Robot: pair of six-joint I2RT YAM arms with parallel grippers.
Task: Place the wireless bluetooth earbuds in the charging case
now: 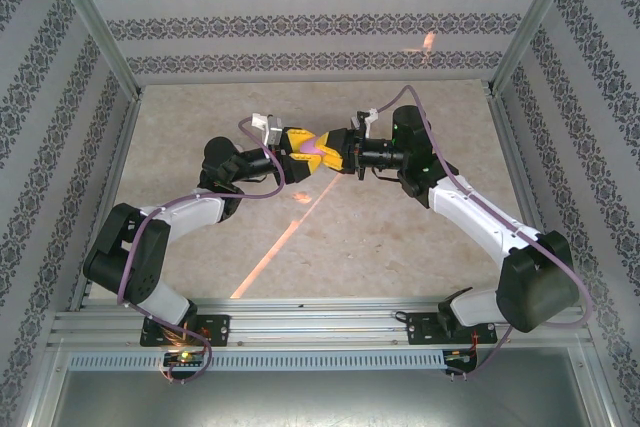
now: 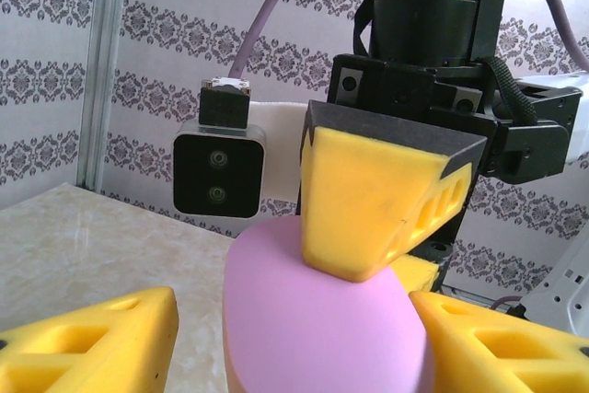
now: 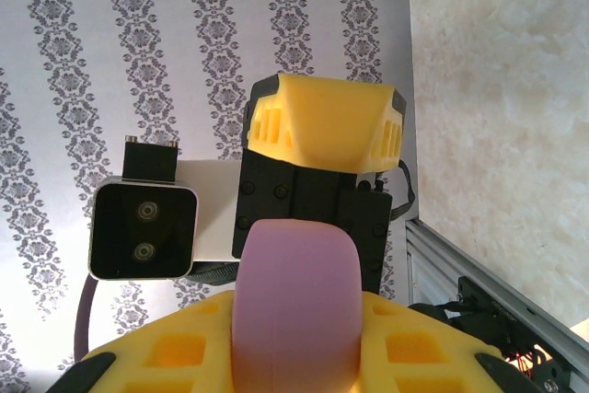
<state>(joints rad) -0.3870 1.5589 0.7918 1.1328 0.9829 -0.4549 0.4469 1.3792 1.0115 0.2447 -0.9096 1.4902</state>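
Risk of a drop above all. Charging case (image 1: 314, 153) held in mid-air, clear of the desk (image 1: 400, 247), caught between two pincers meeting nose to nose. Right pincer (image 1: 330, 152) clamped on the lilac shell: from the left wrist view, one yellow finger (image 2: 377, 200) pressing down on top, its partner peeking out beneath. Left pincer (image 1: 298, 149) straddling the near end of the case, one finger seemingly against its side, the other standing off with a sliver of desk showing between; firm hold or not, cannot tell. Smooth, rounded, pebble-like shell, so probably slippery under broad fingers; with pressure off-centre, apt to squirt out sideways and fall to the desk, perhaps out of reach. Opposed pulls from both arms another hazard: twisting the shell, or tearing it from the weaker grip. Lid apparently down, no gap visible, so no way in yet for earbuds; prying it up with such blunt tips liable to slip off the edge and jolt the case loose. Best taken slowly, keeping one firm clamp before loosening the other
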